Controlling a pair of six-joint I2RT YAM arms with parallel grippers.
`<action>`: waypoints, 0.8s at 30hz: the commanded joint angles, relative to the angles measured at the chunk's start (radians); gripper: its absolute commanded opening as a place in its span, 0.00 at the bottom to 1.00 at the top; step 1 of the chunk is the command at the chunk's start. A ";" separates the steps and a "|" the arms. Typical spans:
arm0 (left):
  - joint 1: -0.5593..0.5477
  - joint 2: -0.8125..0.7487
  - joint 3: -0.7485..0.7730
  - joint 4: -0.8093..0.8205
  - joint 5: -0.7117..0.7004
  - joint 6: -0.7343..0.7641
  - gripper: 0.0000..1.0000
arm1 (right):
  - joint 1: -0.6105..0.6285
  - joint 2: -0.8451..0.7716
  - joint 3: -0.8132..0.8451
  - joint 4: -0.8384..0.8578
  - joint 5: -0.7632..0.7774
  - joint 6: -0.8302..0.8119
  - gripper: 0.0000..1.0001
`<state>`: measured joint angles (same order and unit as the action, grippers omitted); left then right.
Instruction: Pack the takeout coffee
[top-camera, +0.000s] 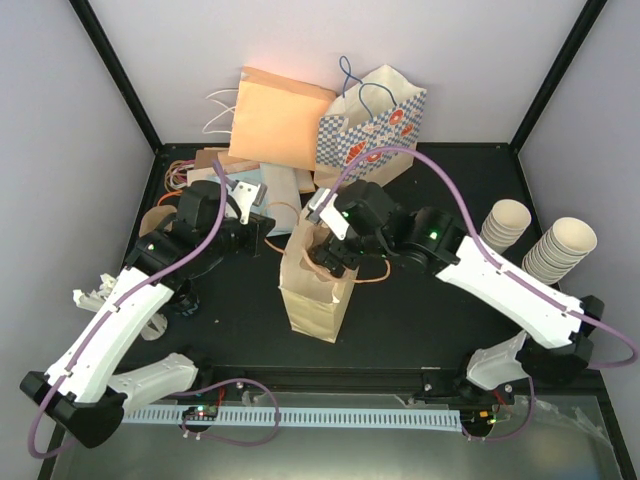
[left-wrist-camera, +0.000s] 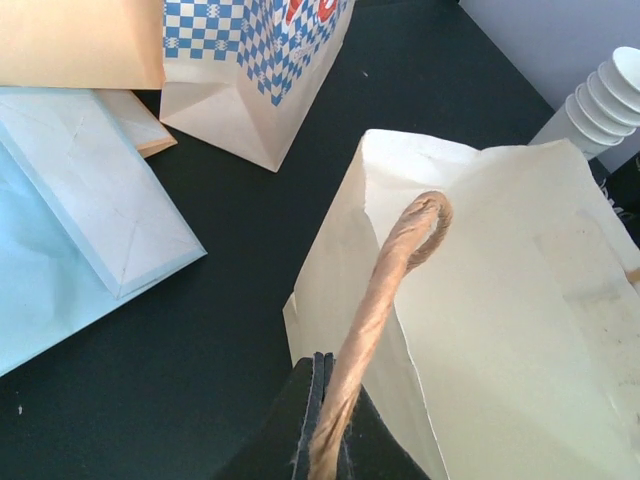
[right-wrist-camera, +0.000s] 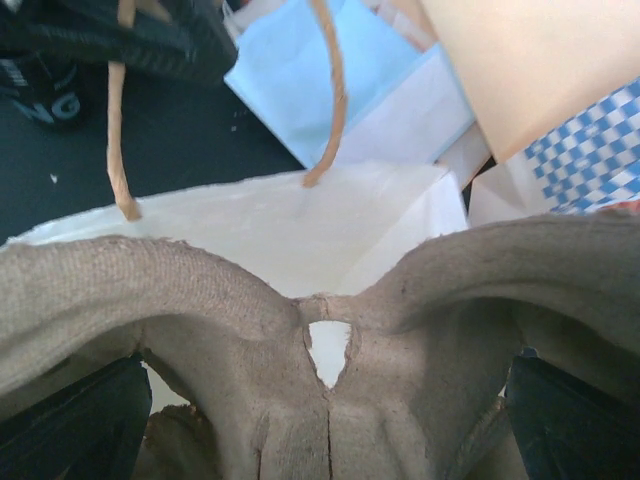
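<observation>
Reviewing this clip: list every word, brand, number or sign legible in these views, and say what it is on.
"NG": white letters on a black part at the top left of the right wrist view. They are cut off by the edge, so probably the end of a longer word.
Red printing on the blue-checked bag: too small in the top view, cropped in the left wrist view, unreadable.
No other text shows.

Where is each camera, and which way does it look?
Top external: above and behind the arms, looking down at the black table; both arms show.
Left wrist: on the left gripper, looking down its fingers, shut on the twisted handle of the tan paper bag.
Right wrist: on the right gripper, looking into that bag over the brownish pulp cup carrier between its open fingers.
Shared: all see that bag; both wrists, the blue-checked paper bag.
</observation>
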<state>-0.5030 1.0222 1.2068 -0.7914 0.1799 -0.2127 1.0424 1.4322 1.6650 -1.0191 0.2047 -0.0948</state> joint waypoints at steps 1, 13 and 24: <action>0.008 -0.003 0.041 0.018 0.001 0.015 0.02 | -0.007 -0.035 0.035 0.034 0.010 0.011 1.00; 0.008 -0.020 0.039 0.028 0.034 0.019 0.02 | -0.007 0.079 0.064 -0.021 -0.073 -0.016 0.98; 0.008 -0.025 0.036 0.035 0.046 0.025 0.02 | -0.007 0.187 0.121 -0.109 -0.102 -0.020 0.83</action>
<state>-0.5030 1.0100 1.2079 -0.7841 0.2035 -0.2016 1.0382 1.6054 1.7283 -1.0889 0.1253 -0.1097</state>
